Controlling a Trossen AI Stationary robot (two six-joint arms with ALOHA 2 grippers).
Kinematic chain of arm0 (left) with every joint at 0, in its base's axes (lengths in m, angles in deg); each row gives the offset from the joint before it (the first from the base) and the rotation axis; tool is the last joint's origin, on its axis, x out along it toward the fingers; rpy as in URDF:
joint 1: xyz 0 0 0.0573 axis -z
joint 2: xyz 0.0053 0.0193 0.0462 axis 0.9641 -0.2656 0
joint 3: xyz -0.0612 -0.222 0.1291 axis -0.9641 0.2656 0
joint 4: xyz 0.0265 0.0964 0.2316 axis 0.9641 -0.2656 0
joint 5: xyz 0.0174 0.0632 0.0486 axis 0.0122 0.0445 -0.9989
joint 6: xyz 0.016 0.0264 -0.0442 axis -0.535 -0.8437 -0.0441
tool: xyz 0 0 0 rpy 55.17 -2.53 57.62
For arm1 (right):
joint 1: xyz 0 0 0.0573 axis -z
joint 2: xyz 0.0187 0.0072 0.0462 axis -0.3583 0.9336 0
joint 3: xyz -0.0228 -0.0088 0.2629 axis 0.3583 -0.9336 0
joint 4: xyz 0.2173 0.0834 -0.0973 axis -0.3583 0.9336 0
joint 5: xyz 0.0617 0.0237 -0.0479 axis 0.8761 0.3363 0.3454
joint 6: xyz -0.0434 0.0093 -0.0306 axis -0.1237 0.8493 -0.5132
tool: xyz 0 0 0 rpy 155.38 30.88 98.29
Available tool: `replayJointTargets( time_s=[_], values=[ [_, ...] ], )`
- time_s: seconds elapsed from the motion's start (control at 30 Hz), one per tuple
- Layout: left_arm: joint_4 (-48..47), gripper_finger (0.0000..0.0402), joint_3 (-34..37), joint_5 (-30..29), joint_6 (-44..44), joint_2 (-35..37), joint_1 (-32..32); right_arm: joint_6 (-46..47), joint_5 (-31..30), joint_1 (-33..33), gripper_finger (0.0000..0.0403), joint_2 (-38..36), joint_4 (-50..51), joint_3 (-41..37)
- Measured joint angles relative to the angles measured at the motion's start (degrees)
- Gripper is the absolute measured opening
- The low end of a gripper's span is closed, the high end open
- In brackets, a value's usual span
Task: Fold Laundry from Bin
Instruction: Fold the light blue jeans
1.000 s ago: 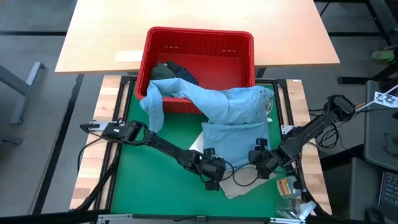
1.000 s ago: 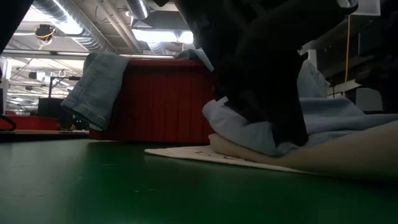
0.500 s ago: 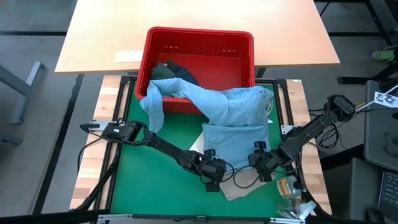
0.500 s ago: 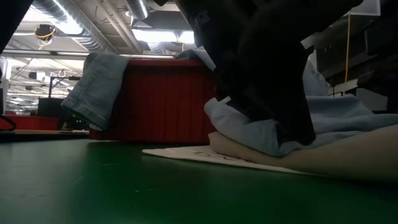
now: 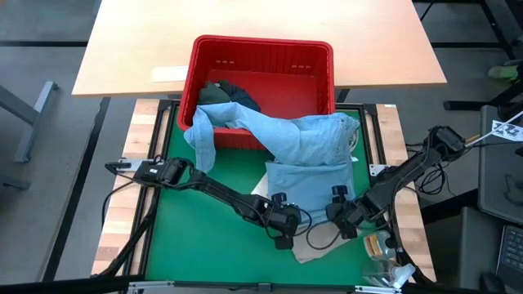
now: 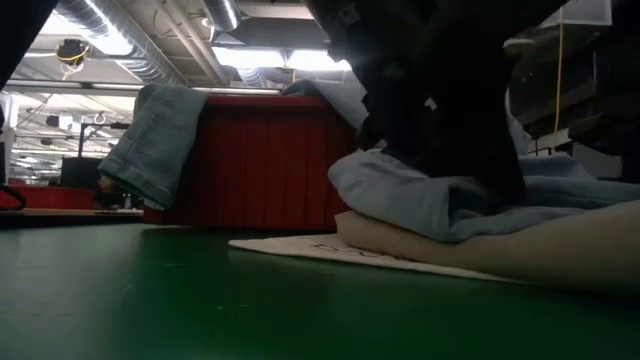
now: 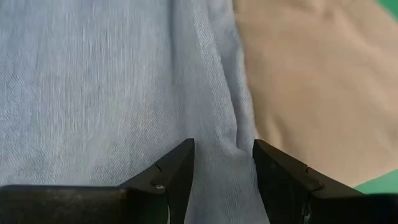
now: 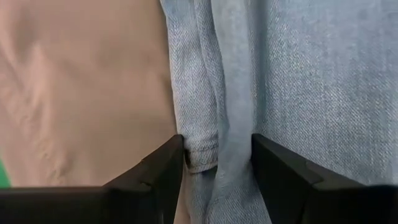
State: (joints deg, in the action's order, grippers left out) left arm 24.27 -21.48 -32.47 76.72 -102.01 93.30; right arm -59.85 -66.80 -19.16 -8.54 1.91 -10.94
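- Light blue shirt point(image 5: 306, 159) is draping out of the red bin point(image 5: 261, 49) onto the beige garment point(image 5: 319, 243).
- Dark clothes point(image 5: 229, 91) are sitting inside.

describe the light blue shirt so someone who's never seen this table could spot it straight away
Start at the red bin at the far edge of the green mat. The light blue shirt spills over the bin's front wall onto the mat, one sleeve hanging down beside the bin, and its near end lies on a beige garment. It is the only pale denim-blue cloth; the garments left in the bin are dark.
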Motion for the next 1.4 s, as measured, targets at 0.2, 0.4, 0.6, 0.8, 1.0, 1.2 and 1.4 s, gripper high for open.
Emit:
replayJointTargets(
  time_s=[0.2, 0.4, 0.6, 0.8, 1.0, 1.2, 1.4],
  values=[
    [0.07, 0.0158, -3.4, -0.04, -0.45, 0.0, 0.0, 0.0, -1.54, -0.02, 0.0186, 2.41, -0.53, -0.07],
    [-1.38, 0.0158, -4.23, 1.84, -0.43, 0.0, 0.37, 0.68, -2.14, 0.0, 0.0186, 2.5, -0.82, 0.24],
    [-8.84, 0.0158, -4.22, 1.22, -0.41, 0.0, 1.36, 1.11, -2.56, 0.07, 0.0186, 2.59, -2.51, 0.2],
    [-12.66, 0.0158, -4.21, 1.03, -0.36, 0.0, 1.73, 1.13, -2.55, 0.09, 0.0186, 2.63, -5.43, 0.15],
    [-12.02, 0.0158, -3.76, 1.02, -0.38, 0.0, 1.5, 1.11, -2.54, 0.09, 0.0186, 2.65, -7.22, 0.11],
    [-11.52, 0.0158, -1.87, 1.01, -0.34, 0.0, 1.07, 1.11, -2.51, 0.09, 0.0186, 2.65, -7.41, 0.13],
    [-11.23, 0.0158, -0.27, 1.09, -0.08, 0.02, 0.87, 1.11, -2.51, 0.09, 0.0186, 2.65, -9.39, 0.13]
  ],
)
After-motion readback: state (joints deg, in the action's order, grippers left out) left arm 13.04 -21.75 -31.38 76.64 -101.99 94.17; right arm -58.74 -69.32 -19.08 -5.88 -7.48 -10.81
